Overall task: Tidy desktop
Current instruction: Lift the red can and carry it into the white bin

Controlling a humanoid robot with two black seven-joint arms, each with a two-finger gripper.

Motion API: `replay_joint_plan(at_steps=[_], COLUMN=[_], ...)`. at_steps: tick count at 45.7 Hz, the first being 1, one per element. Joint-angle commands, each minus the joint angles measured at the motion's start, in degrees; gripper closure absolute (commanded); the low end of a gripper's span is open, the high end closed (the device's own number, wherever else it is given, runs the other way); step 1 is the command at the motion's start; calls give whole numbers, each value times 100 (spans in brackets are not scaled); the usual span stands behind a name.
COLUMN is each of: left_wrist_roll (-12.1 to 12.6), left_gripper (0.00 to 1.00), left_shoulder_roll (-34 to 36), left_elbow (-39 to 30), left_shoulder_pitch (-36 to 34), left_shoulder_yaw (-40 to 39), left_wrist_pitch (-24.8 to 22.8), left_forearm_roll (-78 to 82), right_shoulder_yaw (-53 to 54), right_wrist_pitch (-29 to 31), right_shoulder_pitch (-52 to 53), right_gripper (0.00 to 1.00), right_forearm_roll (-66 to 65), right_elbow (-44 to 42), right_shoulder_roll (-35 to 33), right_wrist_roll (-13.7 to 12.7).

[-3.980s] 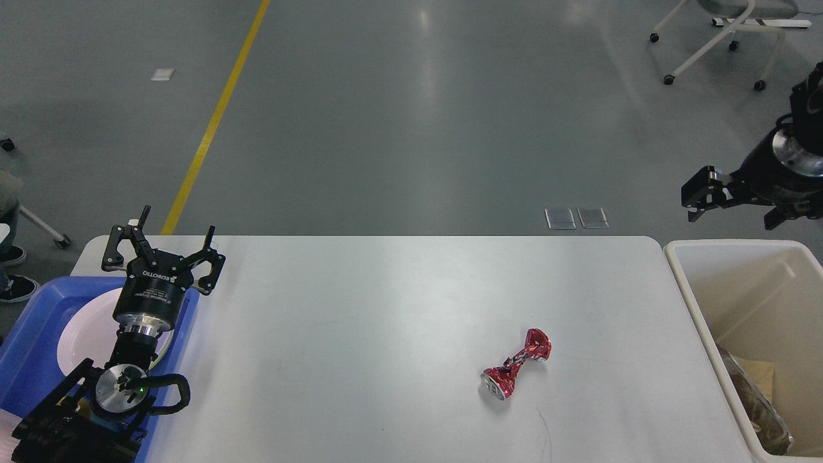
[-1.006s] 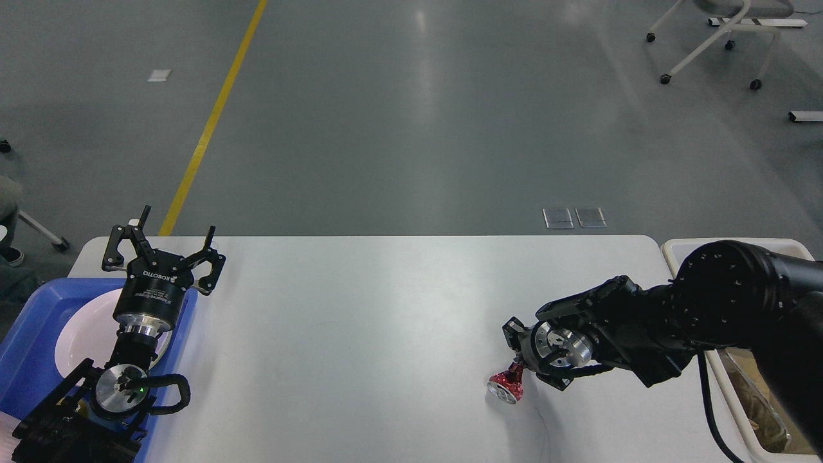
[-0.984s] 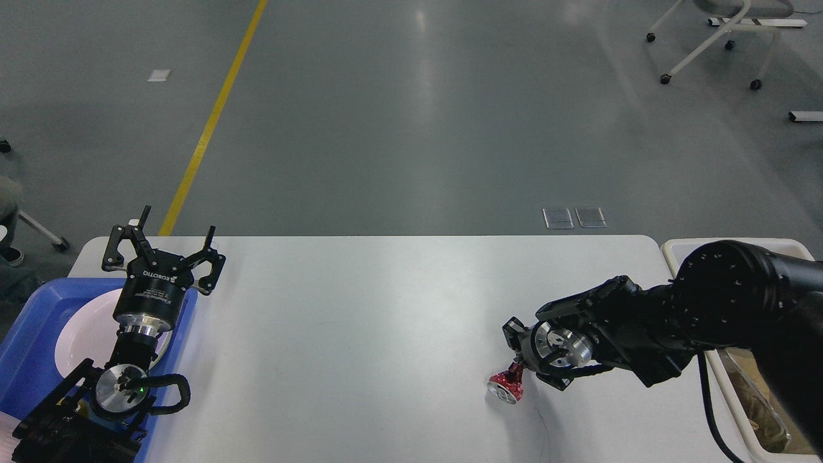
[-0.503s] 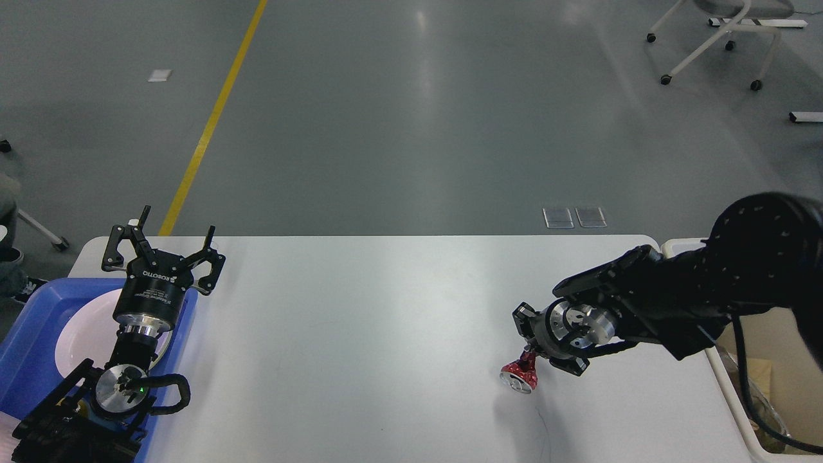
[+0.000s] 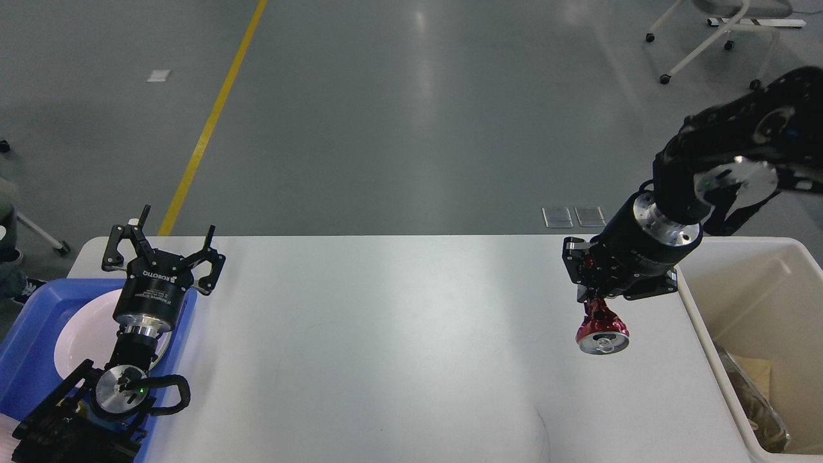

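Observation:
The white desktop (image 5: 386, 334) fills the lower part of the head view. A crushed red can (image 5: 601, 329) hangs in the air over its right side, pinched at its narrow waist by my right gripper (image 5: 593, 299), which is shut on it and points down. The can's silver end faces me. My left gripper (image 5: 161, 243) stands open at the far left corner, fingers spread, with nothing between them.
A cream bin (image 5: 759, 334) stands just right of the desktop, with brown paper and a bag in its near end. A blue tray (image 5: 29, 341) holding a white plate (image 5: 80, 334) sits at the left under my left arm. An office chair (image 5: 726, 32) stands on the floor beyond.
My right gripper has lifted the red can off the desktop and carried it up and to the right, toward the bin. The left arm has not moved.

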Motion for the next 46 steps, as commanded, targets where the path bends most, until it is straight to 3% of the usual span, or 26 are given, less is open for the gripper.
replay_joint_plan(at_steps=[1, 9, 26, 34, 41, 46], left_wrist_roll=[0, 0, 0, -9, -9, -9], left_gripper=[4, 4, 4, 4, 4, 4], left_shoulder_roll=[0, 0, 0, 0, 0, 0], left_elbow=[0, 0, 0, 0, 0, 0], left_shoulder_pitch=[0, 0, 0, 0, 0, 0], left_shoulder_yaw=[-2, -2, -2, 6, 6, 6], left_wrist_pitch=[6, -3, -3, -3, -3, 6], left_forearm_roll=[1, 1, 1, 1, 1, 1], right_shoulder_yaw=[-90, -116, -546, -1364, -1479, -1373], right_wrist_pitch=[573, 784, 477, -383, -1403, -2062], right_shoulder_pitch=[871, 1339, 1242, 680, -602, -1648], right_gripper=[100, 100, 100, 100, 100, 100], right_forearm_roll=[-189, -321, -330, -339, -339, -374], right_elbow=[316, 589, 527, 334, -465, -1133], right_shoulder_roll=[-154, -172, -374, -979, -1963, -2290], right_wrist_roll=[0, 0, 0, 0, -9, -9])
